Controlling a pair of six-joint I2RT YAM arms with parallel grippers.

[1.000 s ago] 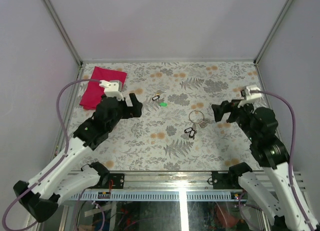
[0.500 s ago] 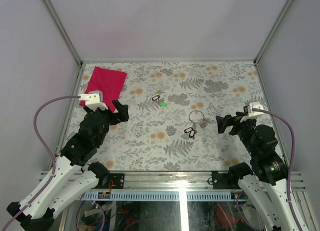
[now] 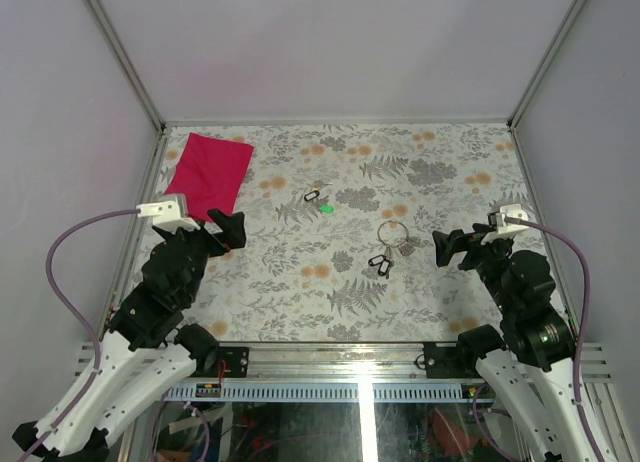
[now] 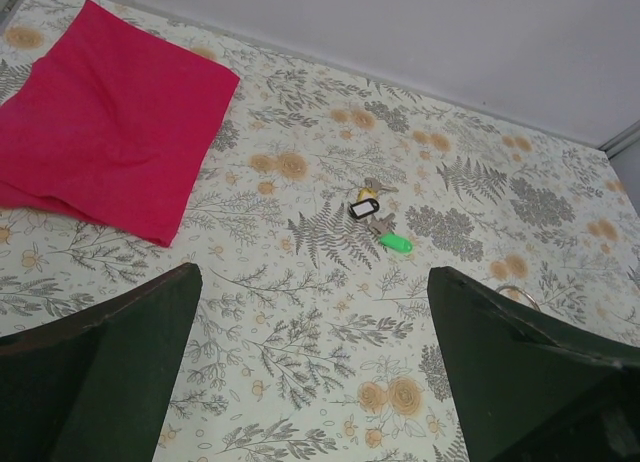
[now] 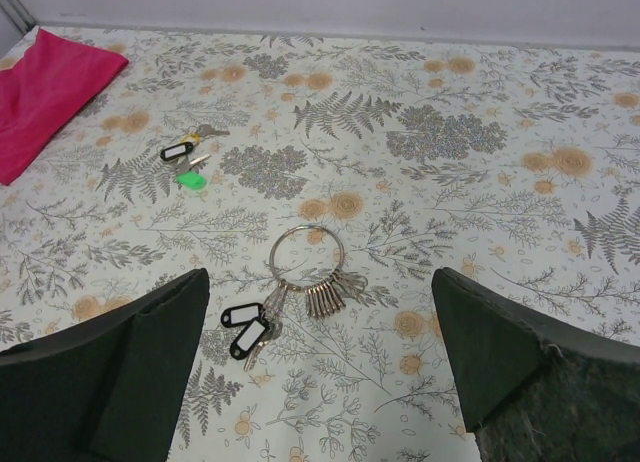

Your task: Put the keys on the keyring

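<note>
Our left gripper (image 4: 312, 277) and right gripper (image 5: 320, 274) are both open and empty; we judge no grasp is begun. Next we must bring a loose key (image 5: 179, 151) to the keyring (image 5: 306, 252).

this looks like a robot lab. plain white walls (image 3: 330, 42) and metal bars (image 3: 121, 52) box in a table (image 3: 300, 302) with a flowery cover. two robot arms, left (image 3: 160, 282) and right (image 3: 520, 292), are bolted to a metal rail (image 3: 330, 355), trailing purple cables (image 3: 100, 218).
</note>
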